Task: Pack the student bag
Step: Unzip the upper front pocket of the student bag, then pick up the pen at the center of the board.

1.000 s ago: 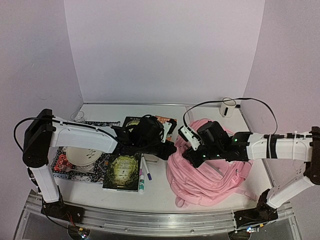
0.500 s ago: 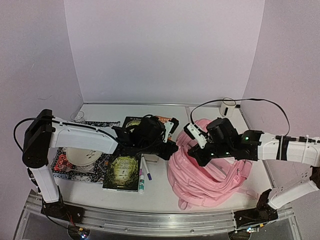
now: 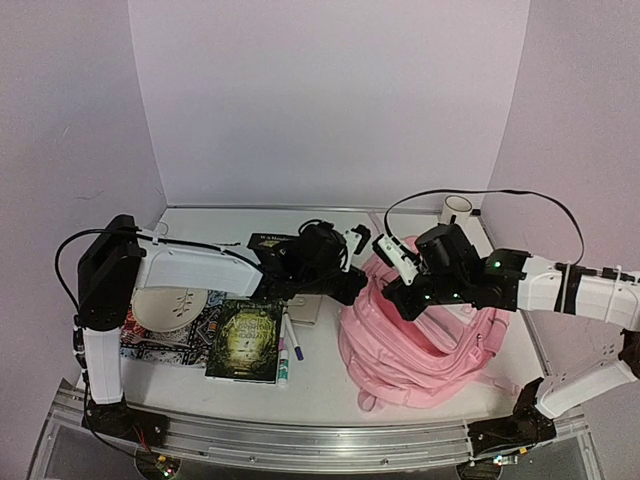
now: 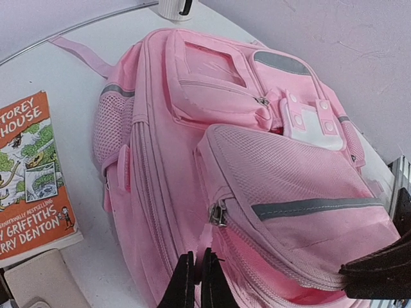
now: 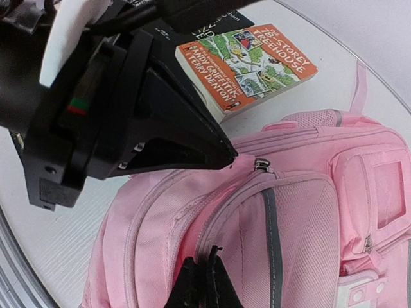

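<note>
The pink student bag (image 3: 425,335) lies on the table at right, front pockets up, with a white patch (image 4: 308,122). One zipped seam stands partly open, its slider (image 4: 218,215) at the end of the gap. My left gripper (image 3: 355,287) is at the bag's left edge, shut on a fold of pink fabric beside the slider (image 4: 194,282). My right gripper (image 3: 397,300) is over the bag, shut on the pocket-side edge of the same opening (image 5: 204,276). The left gripper's black fingers (image 5: 160,138) show just below the slider (image 5: 260,165).
An orange book (image 5: 247,54) lies left of the bag's top. A green book (image 3: 245,340) and pens (image 3: 285,350) lie left of the bag. A white plate (image 3: 165,308) sits on a patterned mat at far left. A white mug (image 3: 457,210) stands at the back right.
Both grippers have risen and shifted toward the back right, lifting the bag's near-left edge. The bag's fabric is pulled up between them.
</note>
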Robot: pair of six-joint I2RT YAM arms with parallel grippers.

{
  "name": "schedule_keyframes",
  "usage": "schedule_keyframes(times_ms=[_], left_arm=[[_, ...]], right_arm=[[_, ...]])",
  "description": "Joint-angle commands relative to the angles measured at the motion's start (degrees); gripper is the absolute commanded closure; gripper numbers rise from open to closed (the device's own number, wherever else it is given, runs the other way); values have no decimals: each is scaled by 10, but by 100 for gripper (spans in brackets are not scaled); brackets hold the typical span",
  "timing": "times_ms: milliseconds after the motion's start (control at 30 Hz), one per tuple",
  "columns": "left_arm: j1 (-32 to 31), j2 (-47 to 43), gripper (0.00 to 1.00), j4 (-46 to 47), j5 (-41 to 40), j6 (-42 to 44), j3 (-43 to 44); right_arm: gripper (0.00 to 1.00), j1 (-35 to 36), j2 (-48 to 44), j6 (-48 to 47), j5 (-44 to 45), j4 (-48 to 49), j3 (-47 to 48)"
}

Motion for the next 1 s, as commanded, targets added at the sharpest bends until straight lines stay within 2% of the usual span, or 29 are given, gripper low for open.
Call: schedule_keyframes(times_ms=[0, 100, 267, 467, 567, 800, 967], left_arm=[[59, -11, 94, 14, -128, 8, 11], [59, -51, 84, 14, -147, -1, -23], [59, -120, 59, 14, -187, -22, -90], [58, -183, 43, -30, -187, -78, -169], [51, -199, 39, -68, -178, -117, -193], [-5, -197, 38, -178, -181, -227, -204], [-27, -180, 38, -200, -166, -319, -213]], right_arm=[[100, 15, 21, 4, 14, -26, 67], [100, 14, 37, 8, 48, -26, 92], [100, 11, 63, 5, 97, -28, 132], [100, 11, 89, 1, 125, -40, 172], [100, 11, 104, 3, 139, -44, 185], [100, 11, 143, 20, 150, -50, 209], [100, 11, 168, 24, 159, -50, 223]])
